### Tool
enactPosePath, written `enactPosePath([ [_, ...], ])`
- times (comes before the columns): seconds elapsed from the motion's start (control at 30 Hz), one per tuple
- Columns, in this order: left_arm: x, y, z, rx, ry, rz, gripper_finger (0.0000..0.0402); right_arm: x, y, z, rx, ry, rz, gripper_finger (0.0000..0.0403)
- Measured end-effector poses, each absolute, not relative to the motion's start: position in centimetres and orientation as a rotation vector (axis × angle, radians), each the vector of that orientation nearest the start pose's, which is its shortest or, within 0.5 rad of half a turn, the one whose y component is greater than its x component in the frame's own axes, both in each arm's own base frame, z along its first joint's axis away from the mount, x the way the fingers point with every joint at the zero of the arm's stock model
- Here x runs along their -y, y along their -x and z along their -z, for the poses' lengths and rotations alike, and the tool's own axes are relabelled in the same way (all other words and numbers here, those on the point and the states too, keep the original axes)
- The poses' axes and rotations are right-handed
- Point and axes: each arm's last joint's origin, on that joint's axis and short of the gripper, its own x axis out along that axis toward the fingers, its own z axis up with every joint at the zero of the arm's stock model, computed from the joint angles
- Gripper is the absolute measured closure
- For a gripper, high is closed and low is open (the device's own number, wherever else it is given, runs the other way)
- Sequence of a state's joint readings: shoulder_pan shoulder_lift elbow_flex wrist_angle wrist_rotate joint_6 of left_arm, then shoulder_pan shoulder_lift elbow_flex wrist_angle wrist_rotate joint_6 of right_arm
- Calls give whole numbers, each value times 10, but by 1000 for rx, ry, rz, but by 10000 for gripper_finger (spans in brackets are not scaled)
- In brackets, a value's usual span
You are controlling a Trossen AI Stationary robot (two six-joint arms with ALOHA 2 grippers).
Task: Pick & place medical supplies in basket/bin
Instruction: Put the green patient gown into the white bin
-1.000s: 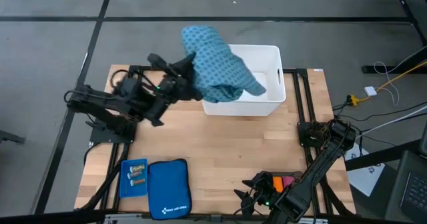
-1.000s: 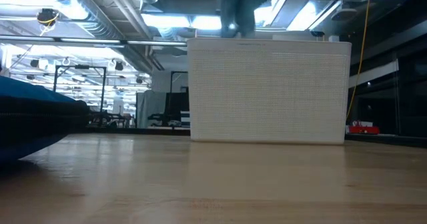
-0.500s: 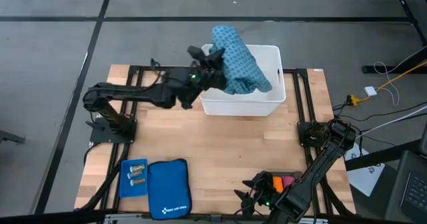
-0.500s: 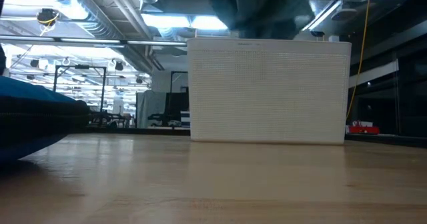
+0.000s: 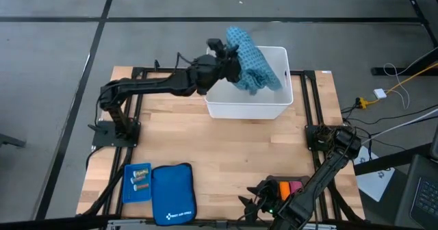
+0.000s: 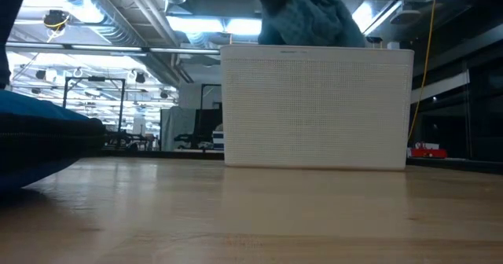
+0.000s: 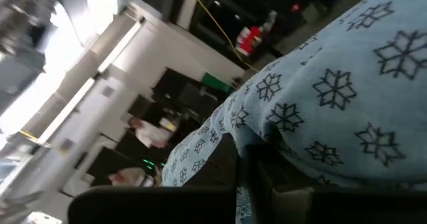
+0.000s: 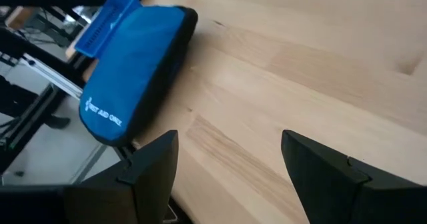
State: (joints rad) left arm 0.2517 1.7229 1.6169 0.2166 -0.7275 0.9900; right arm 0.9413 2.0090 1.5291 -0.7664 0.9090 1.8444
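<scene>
While left gripper (image 5: 231, 64) was clamped on cloth bundle (image 5: 252, 64) above white tub (image 5: 277, 105), probably mid-tub, lowering before release looked best; right gripper (image 8: 230, 159) sat open.

Cloth fills the right side of the left wrist view, room behind

The teal cloth (image 7: 333, 111), printed with dark snowflake shapes, takes up the right side of the frame and bulges in soft folds, one fold dropping to a point above the dark gripper parts (image 7: 200, 201) along the edge of the picture. The cloth lies against those dark parts, and a narrow dark finger (image 7: 250, 174) rises into its folds; whether the fingers pinch it cannot be made out. Beyond the cloth the room shows tilted: a bright ceiling light strip (image 7: 100, 47), a yellow cable (image 7: 223, 27), a red object (image 7: 252, 39), a green sign (image 7: 215, 83), and two blurred people (image 7: 150, 132) far off.
</scene>
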Motion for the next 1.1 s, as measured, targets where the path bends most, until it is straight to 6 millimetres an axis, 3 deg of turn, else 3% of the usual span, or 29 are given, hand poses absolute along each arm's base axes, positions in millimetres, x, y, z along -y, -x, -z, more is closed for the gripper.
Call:
enactPosePath([
  [0.27,-152,-393,-375,-473,-830,-945,400,-314,-257,-202,-447,-735,558,137],
  [0.77,-179,-395,-336,-647,-751,-857,397,-314,-258,-203,-453,-709,548,137],
  [0.9,-175,-396,-338,-651,-779,-838,364,-314,-258,-203,-455,-700,546,137],
  [1.1,-163,-401,-338,-674,-840,-802,270,-314,-258,-203,-446,-676,542,137],
])
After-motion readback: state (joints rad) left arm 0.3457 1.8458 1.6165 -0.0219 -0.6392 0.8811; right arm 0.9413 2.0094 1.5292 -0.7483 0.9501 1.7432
